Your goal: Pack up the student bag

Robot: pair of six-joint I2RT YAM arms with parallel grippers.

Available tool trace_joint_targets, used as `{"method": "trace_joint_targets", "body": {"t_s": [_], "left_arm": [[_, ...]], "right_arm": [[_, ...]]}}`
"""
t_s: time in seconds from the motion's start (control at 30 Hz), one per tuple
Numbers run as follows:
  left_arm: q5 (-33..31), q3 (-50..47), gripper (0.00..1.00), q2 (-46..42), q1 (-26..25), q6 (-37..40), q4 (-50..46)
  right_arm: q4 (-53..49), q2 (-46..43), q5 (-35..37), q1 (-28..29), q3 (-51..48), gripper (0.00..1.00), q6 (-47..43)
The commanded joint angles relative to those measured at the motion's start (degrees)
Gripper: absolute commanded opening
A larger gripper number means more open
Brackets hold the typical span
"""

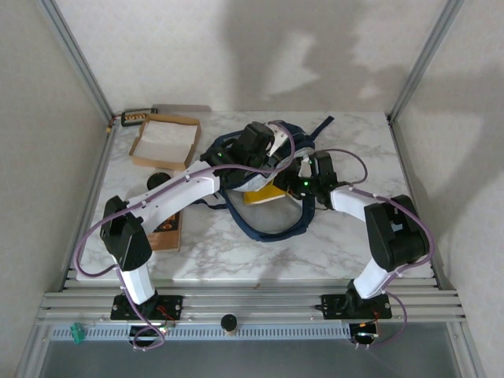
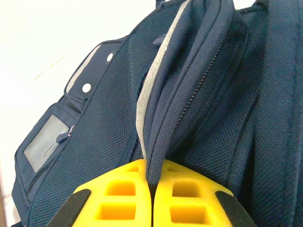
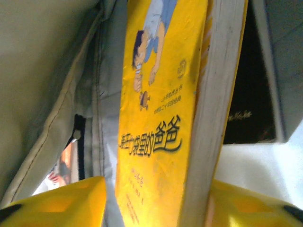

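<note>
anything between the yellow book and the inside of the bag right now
Nothing visible blocks it. The right end effector is opening around the yellow book, its cover beside pale lining of the student bag. The left end effector pinches a fold of the bag's fabric. Deeper inside is hidden.

white arms (image 1: 177, 191), black joints (image 1: 130, 240), purple cables (image 1: 78, 253), yellow fingers (image 2: 118, 198).

The navy student bag (image 2: 208, 99), pale-striped, lies crumpled at mid-table with its top gaping open.
</note>
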Motion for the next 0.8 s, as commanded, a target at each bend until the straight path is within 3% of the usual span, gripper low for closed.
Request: {"method": "trace_joint_targets", "body": {"t_s": [0.0,0.23,0.37,0.5,0.77], "left_arm": [[-0.9,2.9,0.0,-3.0,-0.2,-1.4,6.3],[-0.8,2.3,0.0,-2.8,-0.3,-2.0,7.0],[0.0,2.5,0.0,-2.4,-0.3,-3.0,7.3],[0.5,3.0,0.0,-2.2,-0.4,-3.2,7.0],[0.8,4.2,0.0,-1.2,-1.3,-2.9,5.4]], "right_arm": [[-5.9,-2.2,7.0,-0.2,2.4,0.64,-5.2],[-19.8,-13.0,17.2,1.6,-2.3,0.74,-7.7],[-17.1,-15.1,16.4,6.5,-6.7,0.62,-5.1],[-15.0,-9.7,16.5,11.2,-5.5,0.49,-3.9],[-4.7,0.6,23.8,12.6,0.5,0.29,-4.0]]}}
